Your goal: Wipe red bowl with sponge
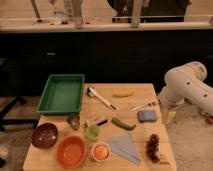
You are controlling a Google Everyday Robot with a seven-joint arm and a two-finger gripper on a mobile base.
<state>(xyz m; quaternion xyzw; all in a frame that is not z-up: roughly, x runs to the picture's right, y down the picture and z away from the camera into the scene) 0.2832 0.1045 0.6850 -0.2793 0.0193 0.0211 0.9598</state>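
The red bowl (71,151) is a wide, shallow orange-red bowl at the front left of the wooden table (135,90). The sponge (147,116) is a small blue-grey pad lying flat near the table's right edge. My white arm (187,85) comes in from the right and bends down beside the table. My gripper (168,116) hangs at the table's right edge, just right of the sponge and far from the red bowl.
A green tray (62,93) sits back left. A maroon bowl (44,135), a small cup with orange inside (100,151) and a pale-blue folded cloth (125,146) flank the red bowl. A banana (123,93), utensils (101,98), a green cup (92,132) and dark grapes (153,146) lie around.
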